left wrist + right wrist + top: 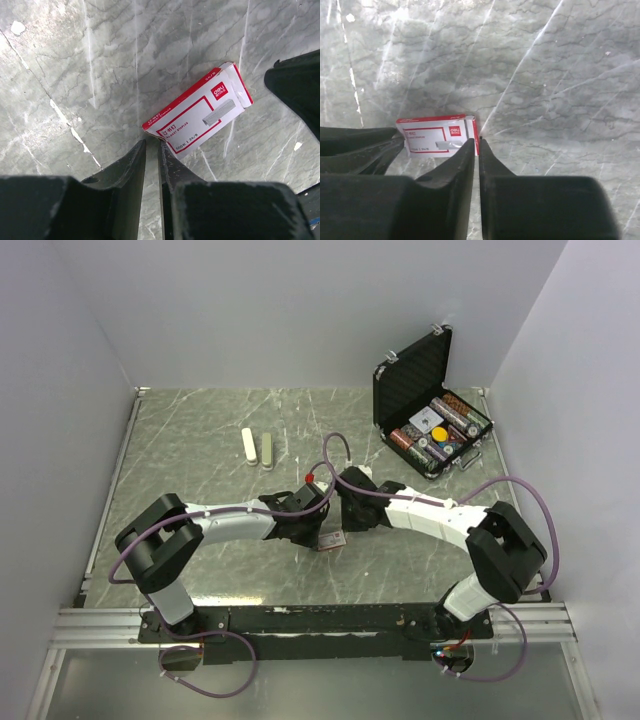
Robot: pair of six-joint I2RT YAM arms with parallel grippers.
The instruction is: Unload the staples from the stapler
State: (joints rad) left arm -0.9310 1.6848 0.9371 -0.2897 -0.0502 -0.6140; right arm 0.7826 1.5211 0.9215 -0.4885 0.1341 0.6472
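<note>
Both wrist cameras show the left hand (152, 150) and right hand (477, 145) each narrowed to a slit, nothing visible between the fingers, meeting at opposite ends of a red-and-white staple box (200, 112) lying flat on the marbled desk (75, 75), probably to steady it; no loose staples can be made out.

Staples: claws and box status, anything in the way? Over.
Left claw and right claw shut, tips at the staple box. Loose staples not seen. Open case back right, well apart.
</note>
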